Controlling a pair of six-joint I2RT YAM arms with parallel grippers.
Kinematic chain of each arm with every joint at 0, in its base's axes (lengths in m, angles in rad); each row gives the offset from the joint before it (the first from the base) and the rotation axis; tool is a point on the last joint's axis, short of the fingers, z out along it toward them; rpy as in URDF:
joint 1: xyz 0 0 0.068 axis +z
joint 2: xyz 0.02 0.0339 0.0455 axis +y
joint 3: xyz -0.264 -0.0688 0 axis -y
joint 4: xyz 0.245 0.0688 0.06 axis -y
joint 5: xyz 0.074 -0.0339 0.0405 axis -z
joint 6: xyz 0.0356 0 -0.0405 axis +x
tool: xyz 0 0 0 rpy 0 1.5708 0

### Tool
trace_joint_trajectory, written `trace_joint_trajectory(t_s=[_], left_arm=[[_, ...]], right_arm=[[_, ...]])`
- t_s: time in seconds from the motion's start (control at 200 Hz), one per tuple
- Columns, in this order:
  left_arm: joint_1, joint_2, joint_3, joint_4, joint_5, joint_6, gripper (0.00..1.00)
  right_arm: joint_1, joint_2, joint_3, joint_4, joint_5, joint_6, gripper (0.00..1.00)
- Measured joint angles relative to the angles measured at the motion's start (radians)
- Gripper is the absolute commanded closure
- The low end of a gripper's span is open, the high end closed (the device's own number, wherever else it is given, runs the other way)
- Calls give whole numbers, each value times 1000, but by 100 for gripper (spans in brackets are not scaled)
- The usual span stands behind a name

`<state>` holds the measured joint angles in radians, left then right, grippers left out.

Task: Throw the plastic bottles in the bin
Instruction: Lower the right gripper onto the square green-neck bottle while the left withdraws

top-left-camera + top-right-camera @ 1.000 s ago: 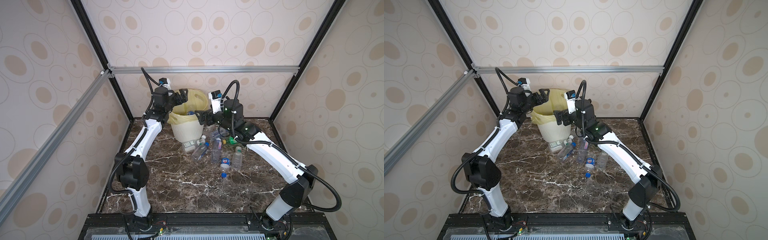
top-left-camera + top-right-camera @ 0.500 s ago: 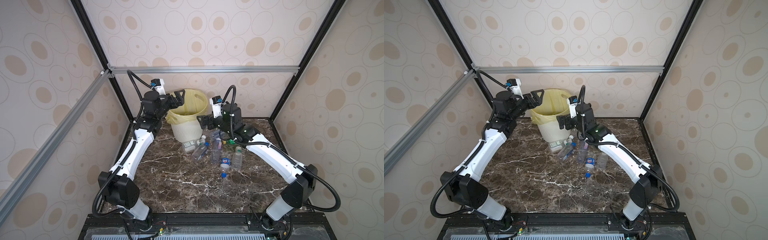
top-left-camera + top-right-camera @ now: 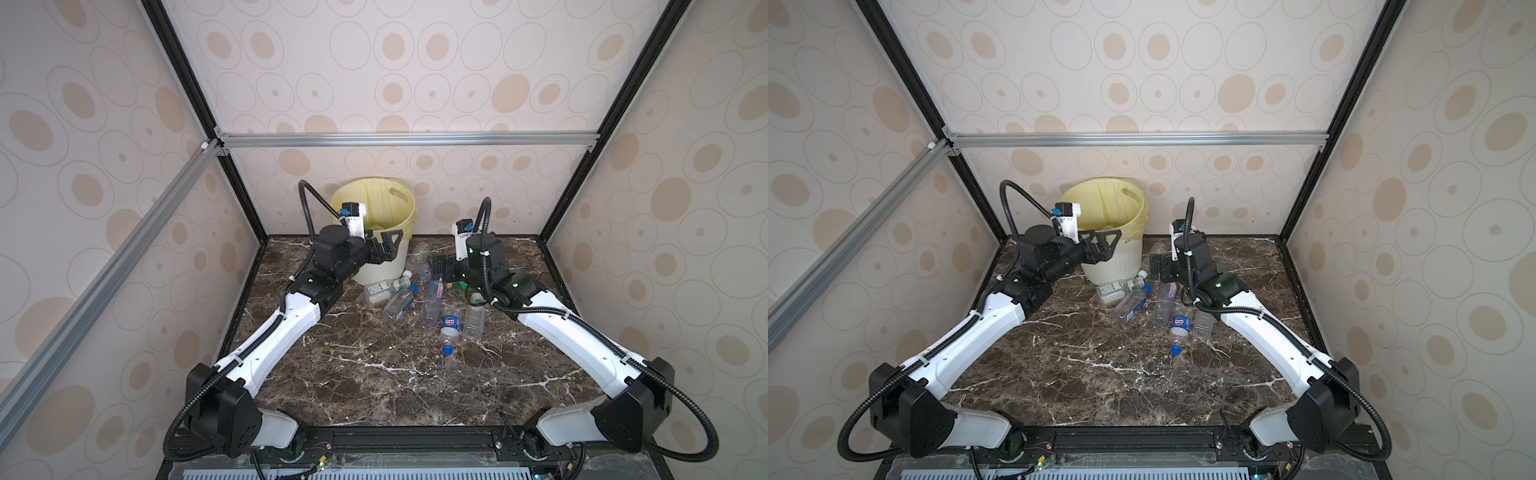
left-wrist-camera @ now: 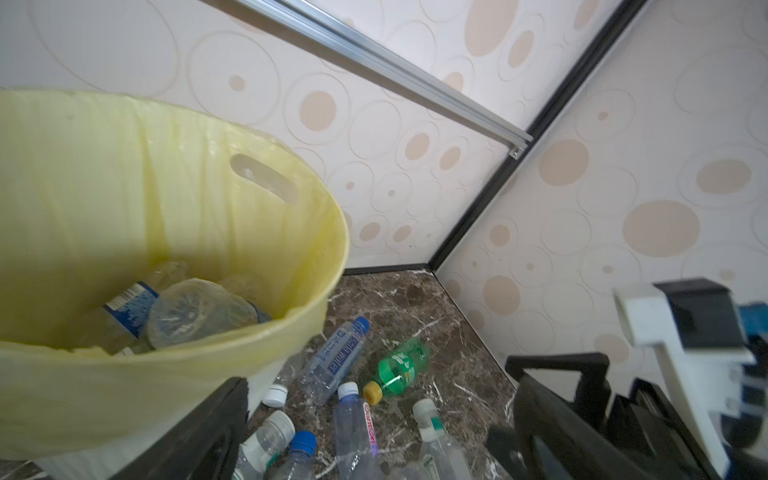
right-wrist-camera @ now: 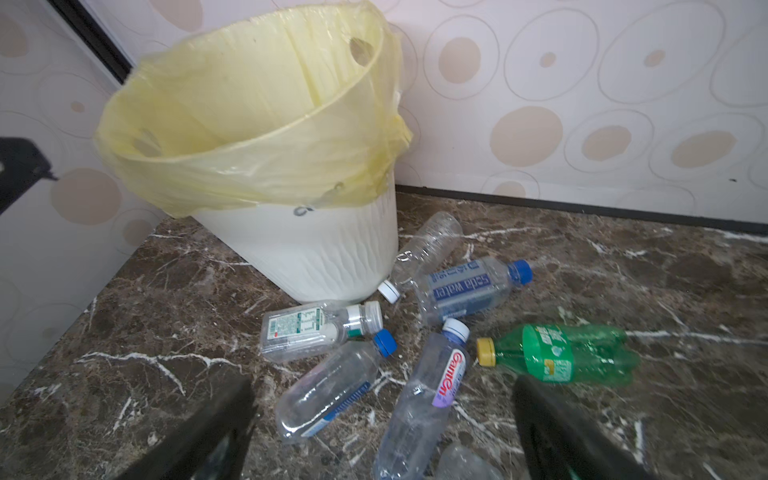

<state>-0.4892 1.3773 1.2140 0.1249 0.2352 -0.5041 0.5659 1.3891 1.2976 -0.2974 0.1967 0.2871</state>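
Lab-type robot test cell: alu-profile frame point(image 3: 407, 139) w/ wallpapered panels point(image 3: 374, 62) boxing in a marble-look tabletop point(image 3: 374, 374).

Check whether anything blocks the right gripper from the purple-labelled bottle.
Nothing visible does. The right gripper is open, pointing at the purple-labelled bottle, which lies uncovered on the table. A blue-capped bottle and a green bottle lie close beside it, not on top.

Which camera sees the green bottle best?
Right wrist view: the green bottle lies whole, cap and label clear. Left wrist view shows it smaller; the top views barely show it.
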Motion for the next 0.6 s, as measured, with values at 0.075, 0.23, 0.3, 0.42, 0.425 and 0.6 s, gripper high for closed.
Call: trace_joint_trajectory(t_s=[0.075, 0.23, 0.3, 0.42, 0.425, 0.6], left_arm=[[-45, -20, -50, 21, -14, 8, 1], [-103, -26, -124, 41, -47, 17, 1], [-121, -26, -161, 55, -58, 16, 1], [-158, -26, -221, 79, -73, 5, 1], [-161, -26, -226, 82, -74, 4, 1], [-209, -23, -301, 127, -77, -40, 1]], right_arm=[[-26, -18, -39, -26, 31, 26, 0], [-82, -40, -138, -79, 76, 101, 1], [-108, -41, -176, -108, 89, 134, 2], [-145, -41, -224, -162, 96, 179, 4], [-147, -41, -227, -164, 95, 180, 4], [-174, -39, -278, -211, 85, 216, 8]])
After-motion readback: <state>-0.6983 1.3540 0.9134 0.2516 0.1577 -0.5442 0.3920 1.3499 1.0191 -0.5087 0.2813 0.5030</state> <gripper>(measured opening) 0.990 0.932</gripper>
